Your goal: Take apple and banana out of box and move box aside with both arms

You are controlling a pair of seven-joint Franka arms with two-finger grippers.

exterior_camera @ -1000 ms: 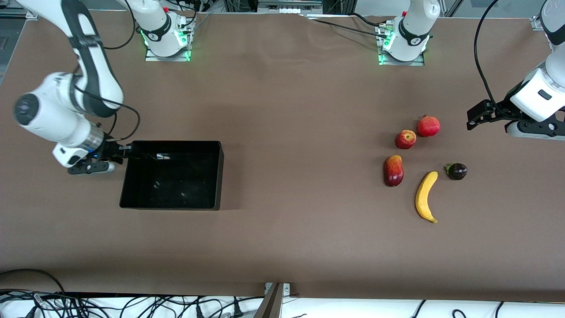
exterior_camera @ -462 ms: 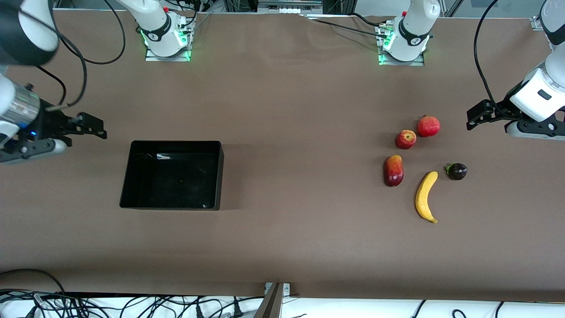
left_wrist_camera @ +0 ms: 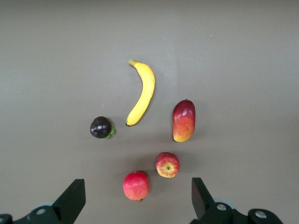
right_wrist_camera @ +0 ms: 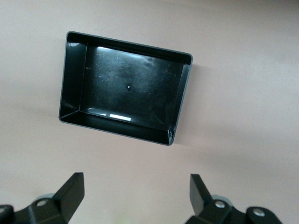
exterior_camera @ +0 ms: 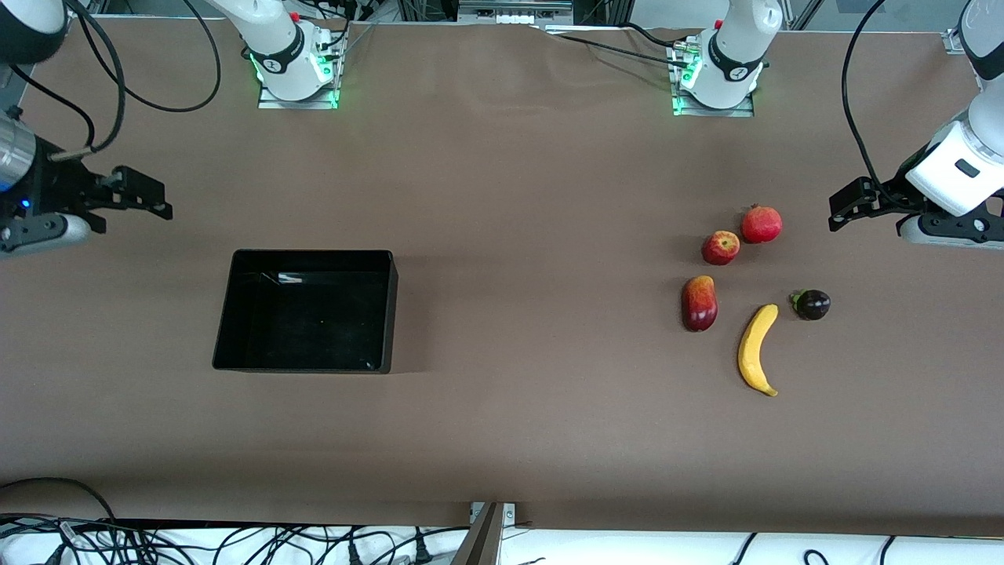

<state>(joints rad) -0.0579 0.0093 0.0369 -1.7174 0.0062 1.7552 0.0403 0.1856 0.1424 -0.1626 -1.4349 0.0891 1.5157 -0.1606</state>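
On table (exterior_camera: 518,235): five fruits (exterior_camera: 755,348), one box (exterior_camera: 307,311), two open pincers (exterior_camera: 851,205).

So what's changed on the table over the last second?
The right gripper let go of the box's wall, lifted away toward its own end of the table, and hangs open. The box, the fruits and the waiting, open left gripper stayed put.

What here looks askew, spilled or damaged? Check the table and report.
Nothing stands out. The shallow black rectangular box sits flat and empty. The yellow curved banana, small red streaked apple and three other fruits lie intact, apart from each other. The left gripper and right gripper hang open, holding nothing.
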